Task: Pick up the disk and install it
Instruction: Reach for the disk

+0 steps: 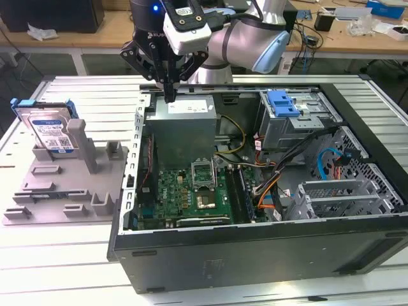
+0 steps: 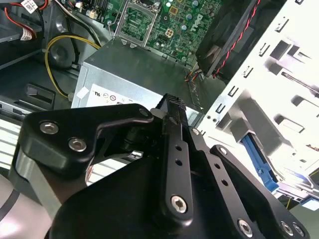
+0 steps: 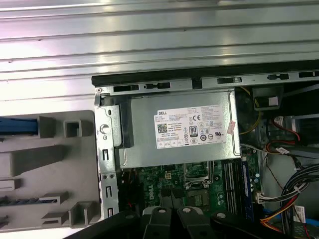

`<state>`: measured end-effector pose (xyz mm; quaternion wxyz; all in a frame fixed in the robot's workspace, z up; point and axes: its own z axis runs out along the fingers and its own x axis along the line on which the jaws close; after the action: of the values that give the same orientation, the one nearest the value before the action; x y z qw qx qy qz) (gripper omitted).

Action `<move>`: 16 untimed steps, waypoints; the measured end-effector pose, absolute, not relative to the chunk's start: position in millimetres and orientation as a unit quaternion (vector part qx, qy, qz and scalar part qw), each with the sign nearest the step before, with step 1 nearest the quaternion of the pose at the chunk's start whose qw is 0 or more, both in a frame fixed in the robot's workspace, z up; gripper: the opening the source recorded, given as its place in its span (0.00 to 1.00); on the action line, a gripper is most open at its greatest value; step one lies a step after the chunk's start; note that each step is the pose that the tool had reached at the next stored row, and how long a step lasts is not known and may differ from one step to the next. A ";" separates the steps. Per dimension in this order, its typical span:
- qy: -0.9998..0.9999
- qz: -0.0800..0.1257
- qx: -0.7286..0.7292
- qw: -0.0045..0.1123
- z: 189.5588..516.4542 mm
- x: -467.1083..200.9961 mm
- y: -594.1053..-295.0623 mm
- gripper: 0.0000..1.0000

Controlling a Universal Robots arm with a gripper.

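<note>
The disk (image 1: pixel 51 131), silver with a white-and-blue label and a blue carrier, stands upright in a slot of the grey holder (image 1: pixel 70 191) at the exterior view's left, outside the computer case. In the first wrist view a strip of its blue carrier (image 3: pixel 17 126) shows beside the holder (image 3: pixel 50 164). My gripper (image 1: pixel 169 95) hangs over the case's back left corner, just above the grey power-supply box (image 1: pixel 185 124), well to the right of the disk. Its fingers (image 2: pixel 172 119) are pressed together with nothing between them.
The open computer case (image 1: pixel 255 239) lies on a slatted metal table (image 1: pixel 76 86). Inside are the motherboard (image 1: pixel 191 191), cables and a drive cage with a bare blue latch piece (image 1: pixel 284 102). The power-supply box (image 3: pixel 179 127) sits right under the wrist.
</note>
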<state>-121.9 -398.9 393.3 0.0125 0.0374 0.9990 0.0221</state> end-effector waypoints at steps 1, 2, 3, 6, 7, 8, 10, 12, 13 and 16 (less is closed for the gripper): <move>0.999 0.022 0.037 0.012 393.3 -121.9 -398.9 0.11; 0.999 0.022 0.037 0.012 393.3 -121.9 -398.9 0.11; 0.999 0.022 0.037 0.012 393.3 -121.9 -398.9 0.11; 0.999 0.022 0.037 0.013 393.1 -123.0 -398.7 0.11; 0.999 0.022 0.037 0.013 393.1 -125.8 -398.0 0.11; 0.999 0.022 0.037 0.013 393.1 -129.1 -397.0 0.11; 0.999 0.022 0.037 0.012 393.2 -136.3 -394.6 0.11; 0.999 0.022 0.038 0.012 393.2 -143.4 -392.1 0.11; 0.999 0.022 0.038 0.013 393.1 -146.9 -390.8 0.11; 0.999 0.022 0.038 0.012 393.2 -160.8 -386.4 0.11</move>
<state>-160.8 -386.4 393.2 0.0124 0.0375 0.9990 0.0220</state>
